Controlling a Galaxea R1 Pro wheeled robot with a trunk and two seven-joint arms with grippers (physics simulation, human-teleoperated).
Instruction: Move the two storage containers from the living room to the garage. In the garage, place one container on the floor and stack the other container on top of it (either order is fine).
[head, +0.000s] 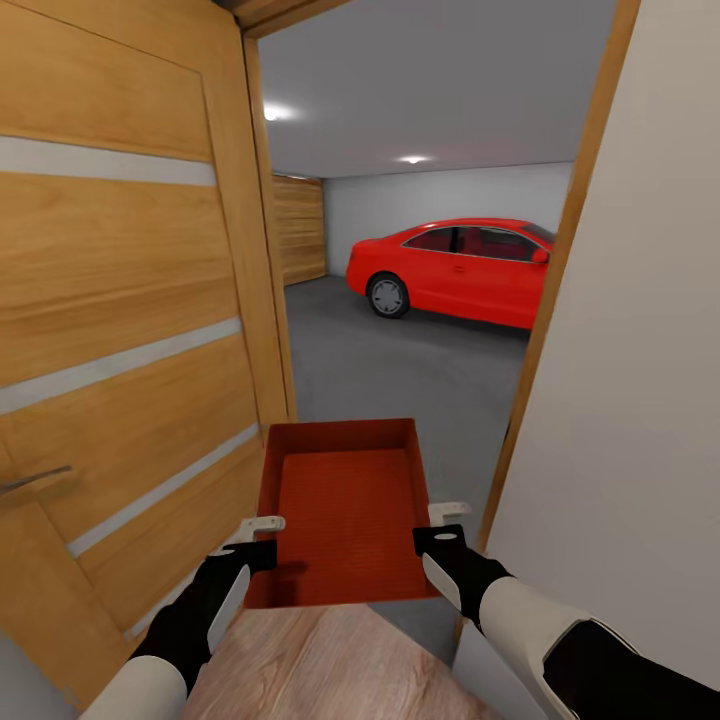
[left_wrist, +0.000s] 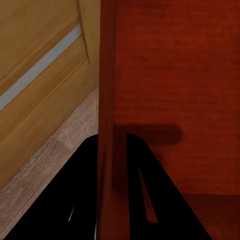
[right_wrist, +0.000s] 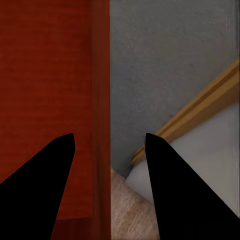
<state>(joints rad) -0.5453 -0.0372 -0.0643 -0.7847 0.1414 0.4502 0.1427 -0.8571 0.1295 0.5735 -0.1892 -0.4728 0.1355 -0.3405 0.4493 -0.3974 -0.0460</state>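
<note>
One orange-red storage container (head: 345, 510) hangs in the air in the doorway, its open top facing up and nothing inside. My left gripper (head: 262, 535) is shut on its left wall; in the left wrist view the black fingers (left_wrist: 137, 165) pinch that wall (left_wrist: 107, 100). My right gripper (head: 440, 525) straddles the right wall (right_wrist: 100, 100) with the fingers spread and a gap on both sides, so it is open. Beyond the threshold lies the garage with its dark grey floor (head: 400, 370). I stand on light wood planks (head: 320, 660).
An opened wooden door (head: 120, 300) stands close on the left. The door frame (head: 545, 330) and a white wall (head: 640, 350) crowd the right. A red car (head: 450, 270) is parked at the garage's far side, near wood-plank garage doors (head: 298, 230).
</note>
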